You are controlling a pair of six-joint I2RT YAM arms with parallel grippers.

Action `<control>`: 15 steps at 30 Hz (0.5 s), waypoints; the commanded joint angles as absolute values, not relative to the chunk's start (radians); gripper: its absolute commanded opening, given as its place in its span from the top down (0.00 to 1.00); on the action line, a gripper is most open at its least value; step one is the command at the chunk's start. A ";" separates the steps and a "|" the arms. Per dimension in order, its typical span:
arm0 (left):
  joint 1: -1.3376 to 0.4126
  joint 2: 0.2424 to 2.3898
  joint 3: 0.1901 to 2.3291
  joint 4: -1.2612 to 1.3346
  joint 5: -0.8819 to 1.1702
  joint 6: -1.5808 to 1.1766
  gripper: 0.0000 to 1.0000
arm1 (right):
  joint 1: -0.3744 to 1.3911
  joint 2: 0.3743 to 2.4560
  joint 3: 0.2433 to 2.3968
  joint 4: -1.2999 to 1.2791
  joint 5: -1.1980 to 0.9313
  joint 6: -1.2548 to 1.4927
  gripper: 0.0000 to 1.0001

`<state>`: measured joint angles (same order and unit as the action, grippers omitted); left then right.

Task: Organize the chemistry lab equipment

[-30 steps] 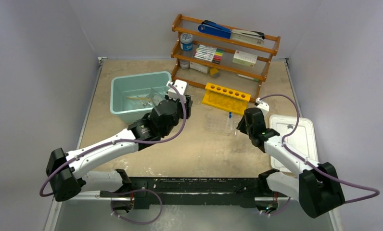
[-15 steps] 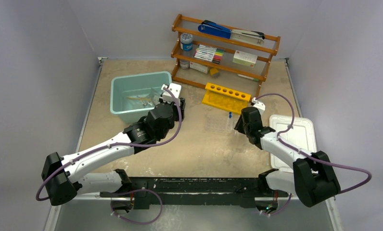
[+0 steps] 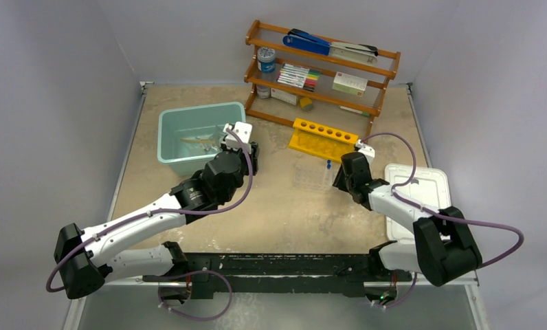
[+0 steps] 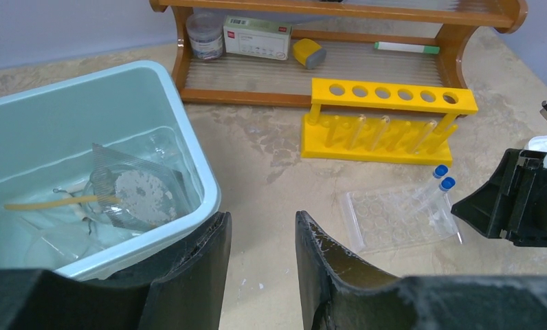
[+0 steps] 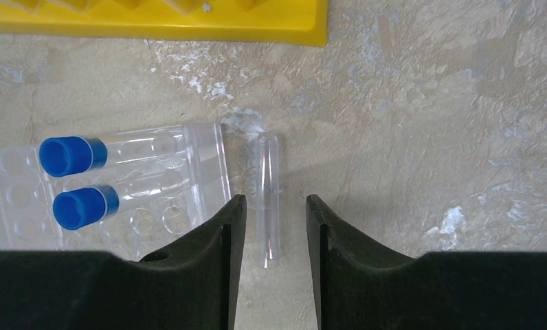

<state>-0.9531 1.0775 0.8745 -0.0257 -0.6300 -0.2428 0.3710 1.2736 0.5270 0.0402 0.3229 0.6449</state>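
A bare clear test tube (image 5: 269, 206) lies on the table between the fingers of my right gripper (image 5: 275, 199), which is open with a gap on each side of the tube. Left of it, two blue-capped tubes (image 5: 75, 182) rest on a clear well plate (image 5: 154, 206). The yellow test-tube rack (image 3: 323, 140) stands just behind. My left gripper (image 4: 262, 216) is open and empty beside the near right corner of the teal bin (image 4: 201, 180). Inside the bin are the amber rubber tube (image 4: 51, 202), a square transparent dish (image 4: 139, 192) and a round grey disc (image 4: 54, 242).
A wooden shelf (image 3: 321, 63) at the back holds a blue stapler (image 3: 306, 42), coloured markers (image 3: 298, 75), a jar and small boxes. The bin's white lid (image 3: 422, 196) lies on the table at the right, partly under my right arm.
My left gripper has drawn back toward the bin's near right corner. My right gripper has moved slightly down, and its jaws have spread a little.
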 commanded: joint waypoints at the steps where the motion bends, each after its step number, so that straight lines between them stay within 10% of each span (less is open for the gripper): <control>1: -0.947 1.041 0.860 0.002 -0.655 -0.230 0.61 | 0.380 1.297 0.573 0.051 0.344 0.637 0.59; 15: -0.948 1.028 0.851 -0.009 -0.662 -0.222 0.60 | 0.397 1.377 0.607 0.030 0.362 0.642 0.60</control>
